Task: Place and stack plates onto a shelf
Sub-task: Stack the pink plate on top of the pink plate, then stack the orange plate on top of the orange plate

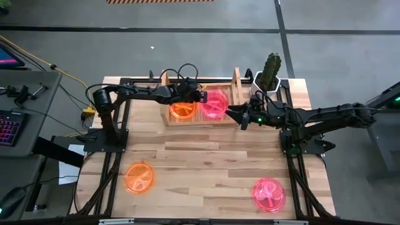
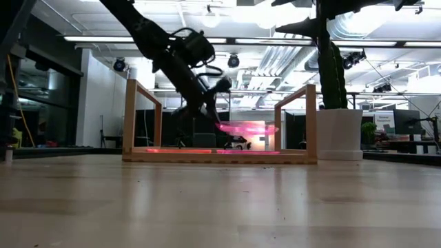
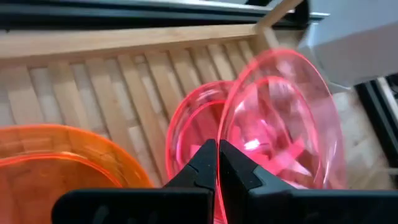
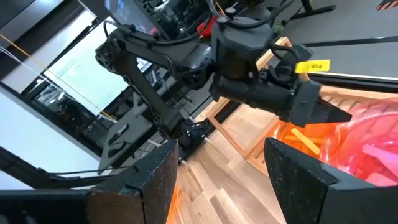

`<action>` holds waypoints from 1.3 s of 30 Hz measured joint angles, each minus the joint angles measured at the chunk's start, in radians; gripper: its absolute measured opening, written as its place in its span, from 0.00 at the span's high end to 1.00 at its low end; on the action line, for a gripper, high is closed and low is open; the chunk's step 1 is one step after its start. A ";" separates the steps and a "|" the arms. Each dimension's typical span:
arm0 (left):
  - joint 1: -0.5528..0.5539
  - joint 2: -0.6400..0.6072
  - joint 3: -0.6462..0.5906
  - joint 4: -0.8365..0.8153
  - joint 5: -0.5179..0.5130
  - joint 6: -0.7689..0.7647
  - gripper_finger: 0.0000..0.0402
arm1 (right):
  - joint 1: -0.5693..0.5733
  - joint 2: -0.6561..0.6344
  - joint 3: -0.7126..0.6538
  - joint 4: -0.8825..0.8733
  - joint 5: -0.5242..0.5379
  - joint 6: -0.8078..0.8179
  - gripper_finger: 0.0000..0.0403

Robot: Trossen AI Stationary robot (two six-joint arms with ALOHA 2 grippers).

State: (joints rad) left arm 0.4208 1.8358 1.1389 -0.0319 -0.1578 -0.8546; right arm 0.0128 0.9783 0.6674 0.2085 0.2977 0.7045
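My left gripper (image 1: 203,97) reaches over the light-wood shelf (image 1: 237,84) and is shut on a neon pink plate (image 1: 217,104). The low view shows that plate (image 2: 251,128) above the slatted base. Under it, another pink plate (image 3: 186,124) rests on the slats at the shelf's right end. An orange plate (image 1: 182,110) sits on the slats beside it on the left. My right gripper (image 1: 241,115) is open, high above the shelf's front right part, touching nothing. One orange plate (image 1: 139,177) and one pink plate (image 1: 269,194) lie flat on the table near its near edge. My left gripper (image 3: 217,158) pinches the pink plate's rim (image 3: 225,124) between its two fingers, on the plate's left edge. The fingers slant down from the table's left. The plate is lifted clear, slightly tilted, above the pink plate on the slats.
A white pot with a cactus (image 1: 270,74) stands just right of the shelf at the table's far edge. The shelf's two upright side boards (image 2: 296,117) flank the plates. Bare wooden table (image 1: 206,169) lies between the shelf and the two loose plates.
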 joint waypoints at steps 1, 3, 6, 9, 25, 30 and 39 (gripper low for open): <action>-0.001 0.007 0.000 0.000 -0.002 -0.007 1.00 | 0.000 0.000 0.000 0.000 0.000 0.002 0.45; -0.005 0.022 0.001 0.000 -0.007 -0.009 1.00 | 0.000 0.000 0.000 0.000 0.000 0.002 0.45; -0.014 0.029 0.001 -0.010 -0.014 -0.008 1.00 | 0.001 0.000 0.000 -0.001 0.000 0.002 0.45; -0.025 0.031 0.001 -0.030 -0.054 -0.008 1.00 | 0.001 0.000 0.000 -0.001 0.000 0.002 0.45; -0.030 0.031 0.001 -0.007 -0.077 0.014 0.84 | 0.001 0.000 0.000 -0.001 -0.001 0.021 0.45; -0.030 0.031 0.001 0.046 -0.048 0.020 0.71 | 0.001 0.000 0.000 -0.001 -0.002 0.032 0.45; 0.005 -0.089 0.001 0.052 0.084 0.063 0.57 | 0.001 0.000 0.000 -0.001 -0.018 0.030 0.45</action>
State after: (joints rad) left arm 0.4259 1.7464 1.1400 0.0203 -0.0739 -0.7917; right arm 0.0139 0.9783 0.6674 0.2077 0.2802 0.7340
